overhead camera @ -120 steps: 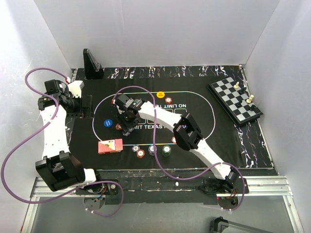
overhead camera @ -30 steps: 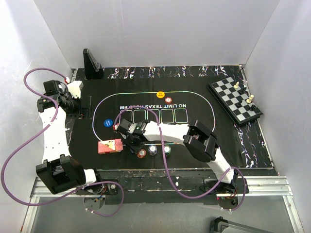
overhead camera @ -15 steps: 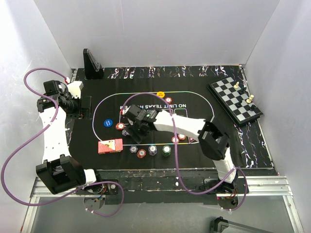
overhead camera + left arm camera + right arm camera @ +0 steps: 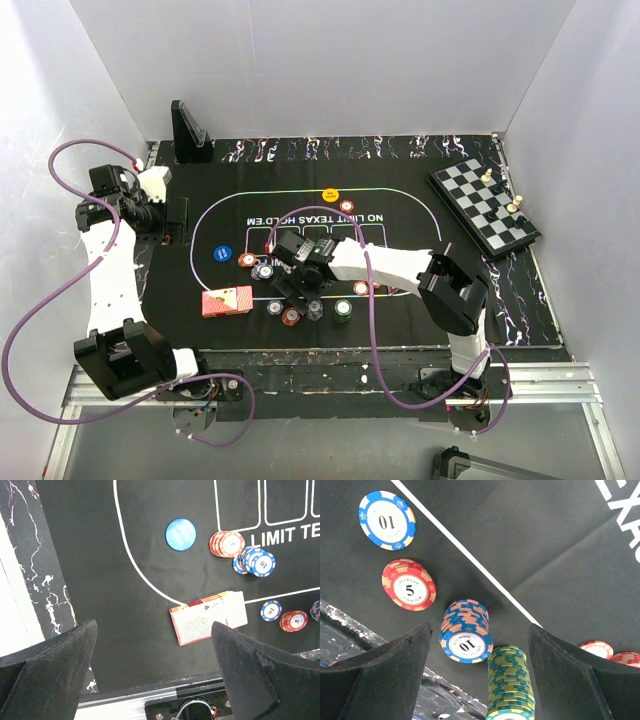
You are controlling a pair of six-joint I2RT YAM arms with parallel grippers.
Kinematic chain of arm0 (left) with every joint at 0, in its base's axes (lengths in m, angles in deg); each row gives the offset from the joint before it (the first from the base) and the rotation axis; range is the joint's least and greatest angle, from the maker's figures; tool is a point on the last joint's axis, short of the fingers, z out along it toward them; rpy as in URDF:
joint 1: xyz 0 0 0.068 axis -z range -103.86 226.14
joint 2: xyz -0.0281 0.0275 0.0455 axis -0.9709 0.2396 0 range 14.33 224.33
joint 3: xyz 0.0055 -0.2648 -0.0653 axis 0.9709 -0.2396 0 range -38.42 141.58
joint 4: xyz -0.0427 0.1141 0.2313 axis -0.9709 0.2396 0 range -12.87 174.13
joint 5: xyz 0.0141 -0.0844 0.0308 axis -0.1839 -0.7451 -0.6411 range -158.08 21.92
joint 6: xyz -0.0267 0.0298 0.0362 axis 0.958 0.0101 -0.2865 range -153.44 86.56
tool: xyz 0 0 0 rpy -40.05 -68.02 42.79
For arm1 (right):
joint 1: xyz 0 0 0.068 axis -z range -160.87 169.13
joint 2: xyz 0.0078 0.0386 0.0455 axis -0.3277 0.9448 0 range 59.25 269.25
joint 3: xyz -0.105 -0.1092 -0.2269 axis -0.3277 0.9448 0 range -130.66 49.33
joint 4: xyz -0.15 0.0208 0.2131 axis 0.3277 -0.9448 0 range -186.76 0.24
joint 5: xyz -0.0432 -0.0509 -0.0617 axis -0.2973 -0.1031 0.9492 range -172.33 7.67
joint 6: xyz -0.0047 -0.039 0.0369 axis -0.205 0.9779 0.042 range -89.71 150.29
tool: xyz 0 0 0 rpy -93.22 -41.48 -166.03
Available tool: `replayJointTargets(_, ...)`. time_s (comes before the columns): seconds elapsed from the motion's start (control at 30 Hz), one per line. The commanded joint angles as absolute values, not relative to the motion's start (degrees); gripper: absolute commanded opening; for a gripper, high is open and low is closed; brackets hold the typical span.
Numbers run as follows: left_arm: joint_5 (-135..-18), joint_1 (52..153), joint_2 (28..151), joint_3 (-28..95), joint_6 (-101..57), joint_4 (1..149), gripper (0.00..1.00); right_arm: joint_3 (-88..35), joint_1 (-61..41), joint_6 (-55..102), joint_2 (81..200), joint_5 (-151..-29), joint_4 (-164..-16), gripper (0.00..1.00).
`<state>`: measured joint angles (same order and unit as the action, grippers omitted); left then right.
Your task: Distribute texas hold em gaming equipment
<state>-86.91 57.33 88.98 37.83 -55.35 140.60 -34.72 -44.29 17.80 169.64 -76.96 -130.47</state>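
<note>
The right hand [image 4: 479,629] hangs spread wide, nothing between its fingers [image 4: 385,670]. Right below the gap stands the blue stack of tens [image 4: 466,632], upright with a slight lean. Just beside it, on the wrist side, rises the taller green stack [image 4: 510,690]. Out past one finger sit a low red stack of fives [image 4: 409,584] and, further ahead, a lone blue chip [image 4: 387,520], all on the black mat [image 4: 545,555]. So the next pick looks like a straight drop: blue stack centred, its axis vertical, the green neighbour the one to avoid clipping. Well off to the side, the left hand [image 4: 154,626] is spread and empty too, with the deck of cards [image 4: 210,617] ahead of one fingertip, long axis running roughly finger to finger. For the chips, the right arm is plainly nearer.
</note>
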Motion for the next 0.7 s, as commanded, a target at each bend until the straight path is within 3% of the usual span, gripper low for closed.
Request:
replayJointTargets(0.0, -87.33, 57.06, 87.36, 39.72, -55.59, 140.94, 1.0, -33.81, -44.41, 16.84, 168.93, -77.58, -129.93, 0.85)
replayJointTargets(0.2, -87.06, 56.98, 87.45, 39.72, -55.59, 140.85, 1.0, -32.76, -44.33, 16.05, 169.55, -78.63, -129.58, 0.8)
replayJointTargets(0.67, -86.8, 56.89, 87.27, 39.89, -55.5, 140.94, 1.0, -31.35, -44.33, 15.7, 169.2, -80.04, -128.7, 0.55)
